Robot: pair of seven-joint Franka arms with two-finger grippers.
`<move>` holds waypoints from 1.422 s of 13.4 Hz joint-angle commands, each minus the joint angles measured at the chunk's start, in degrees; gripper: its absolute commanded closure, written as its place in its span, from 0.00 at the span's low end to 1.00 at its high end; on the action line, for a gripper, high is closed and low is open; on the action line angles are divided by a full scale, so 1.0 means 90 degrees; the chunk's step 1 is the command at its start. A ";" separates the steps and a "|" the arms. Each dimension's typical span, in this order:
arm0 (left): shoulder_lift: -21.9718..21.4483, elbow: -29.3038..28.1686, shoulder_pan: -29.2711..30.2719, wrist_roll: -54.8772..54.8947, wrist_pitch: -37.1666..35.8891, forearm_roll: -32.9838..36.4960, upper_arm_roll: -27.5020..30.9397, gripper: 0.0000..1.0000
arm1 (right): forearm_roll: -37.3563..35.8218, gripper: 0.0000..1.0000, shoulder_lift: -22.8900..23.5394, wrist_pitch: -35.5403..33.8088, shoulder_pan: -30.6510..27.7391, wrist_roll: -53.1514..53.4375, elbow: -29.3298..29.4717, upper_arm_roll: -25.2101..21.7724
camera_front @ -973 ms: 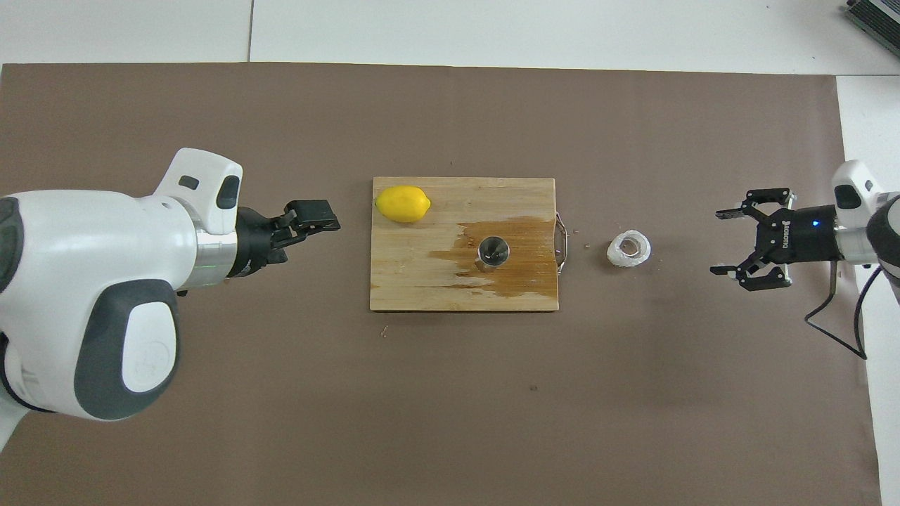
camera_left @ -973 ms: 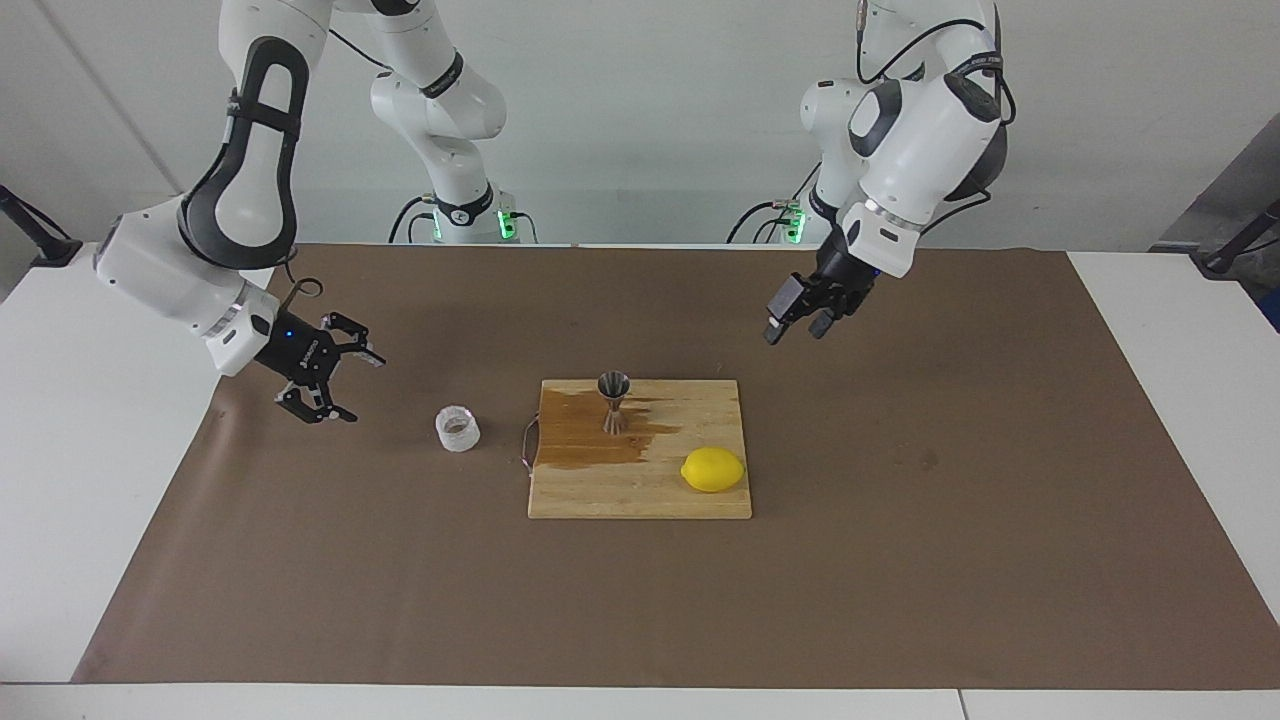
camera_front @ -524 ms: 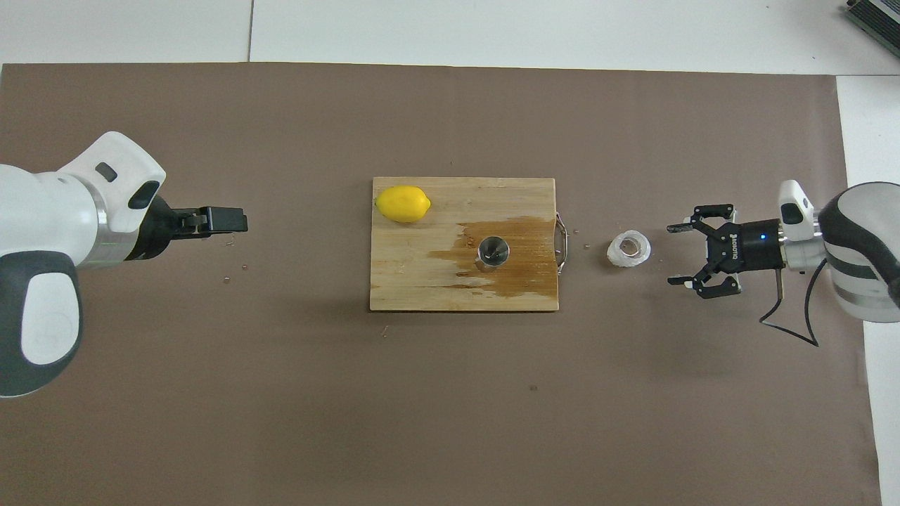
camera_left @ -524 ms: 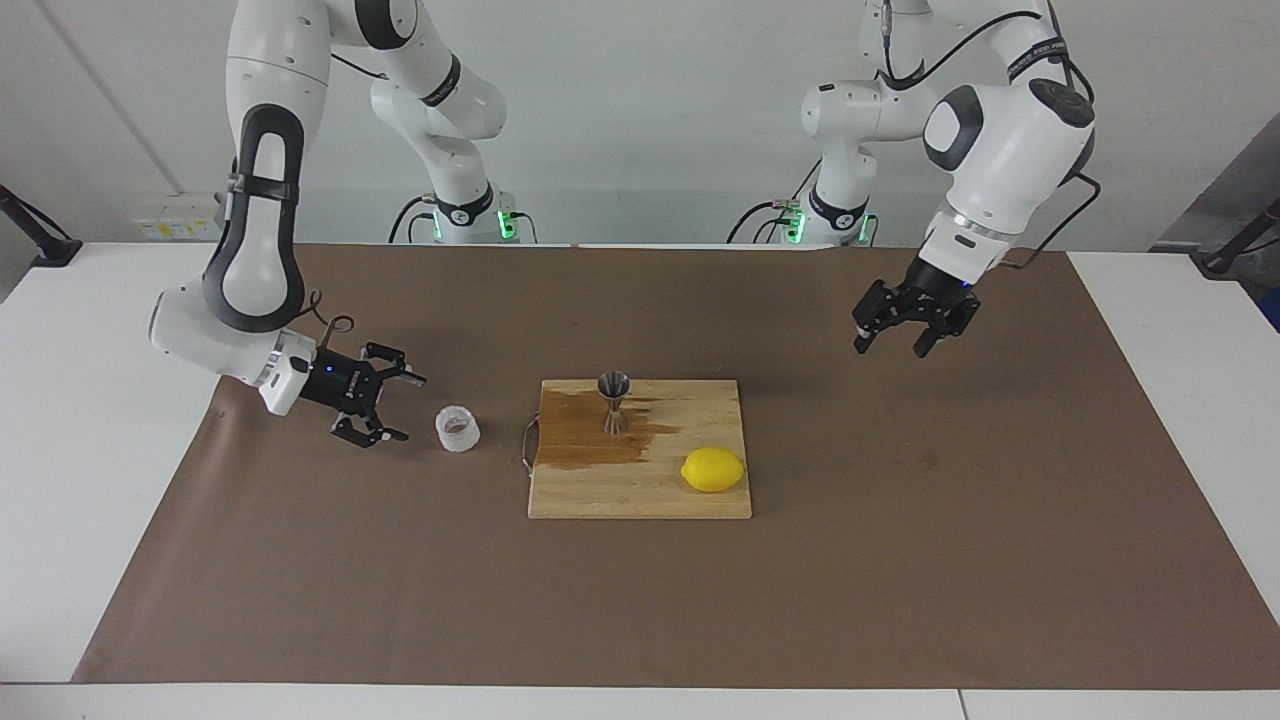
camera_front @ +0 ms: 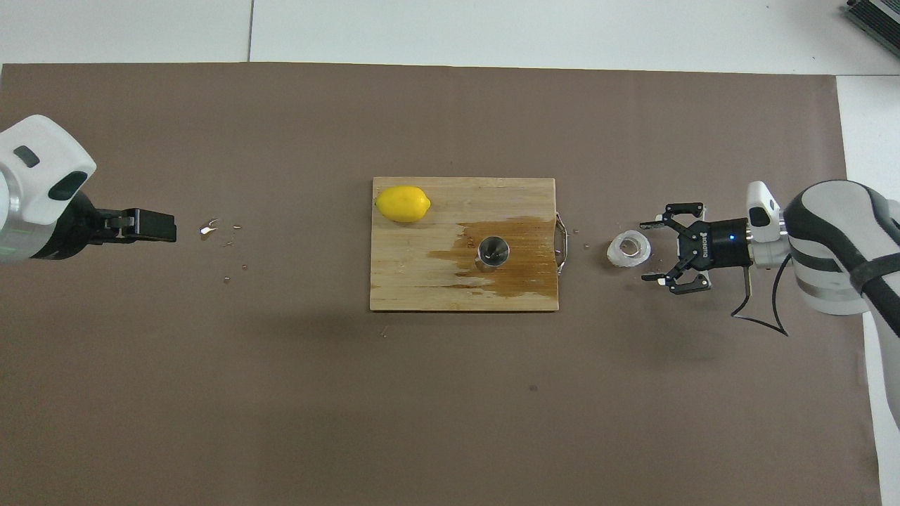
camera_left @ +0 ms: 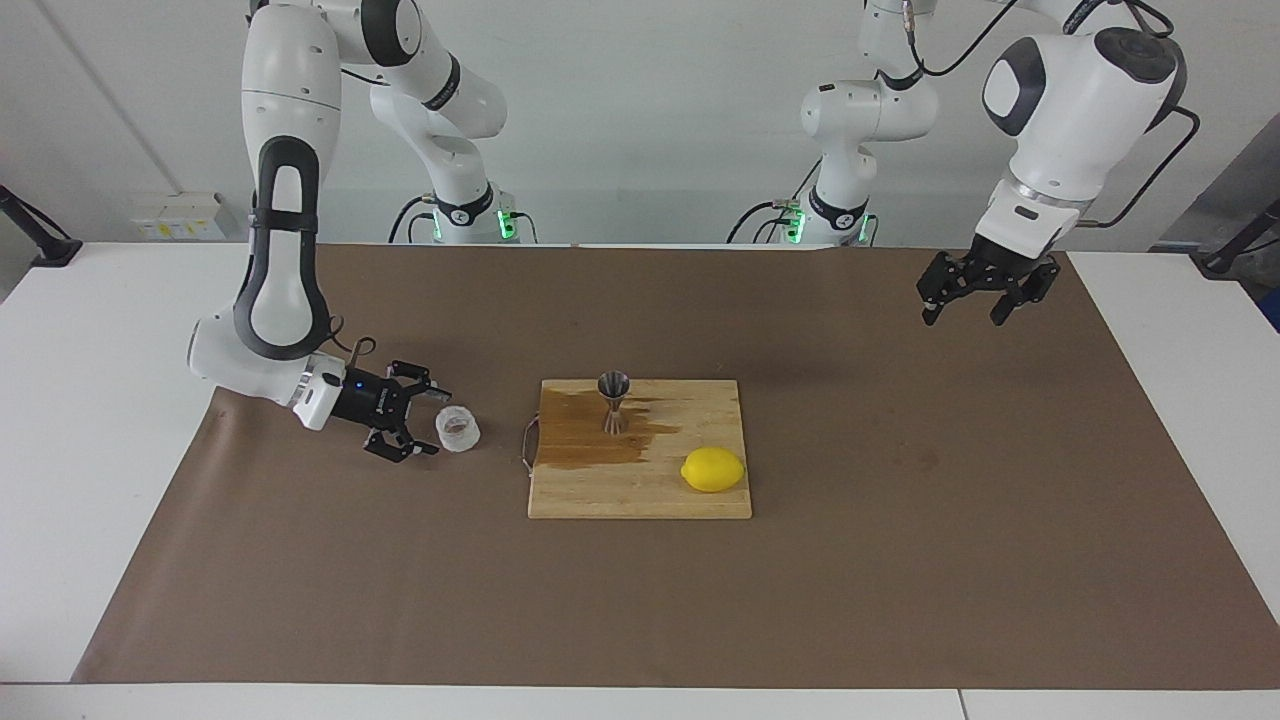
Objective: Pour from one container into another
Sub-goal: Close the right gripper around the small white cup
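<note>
The clear cup (camera_left: 457,428) stands upright on the brown mat, beside the cutting board toward the right arm's end; it also shows in the overhead view (camera_front: 629,249). My right gripper (camera_left: 438,424) is open and low at the cup, its fingertips just flanking the cup's side; it also shows in the overhead view (camera_front: 645,253). The steel jigger (camera_left: 613,400) stands on the wooden board (camera_left: 640,495), in the wet brown patch; it also shows in the overhead view (camera_front: 493,251). My left gripper (camera_left: 965,308) is open and empty, raised over the mat at the left arm's end.
A yellow lemon (camera_left: 713,469) lies on the board's corner farthest from the robots, toward the left arm's end. The board has a metal handle (camera_front: 561,242) facing the cup. A few droplets (camera_front: 211,228) lie on the mat near the left gripper (camera_front: 151,225).
My right gripper has come down and moved in to the cup. My left arm has pulled back and up toward its end of the table.
</note>
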 commanded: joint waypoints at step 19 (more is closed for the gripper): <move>-0.0193 0.0555 -0.0019 -0.0040 -0.1174 0.0134 0.0149 0.00 | 0.0407 0.80 0.0105 0.0517 0.0294 -0.0523 -0.0061 0.0020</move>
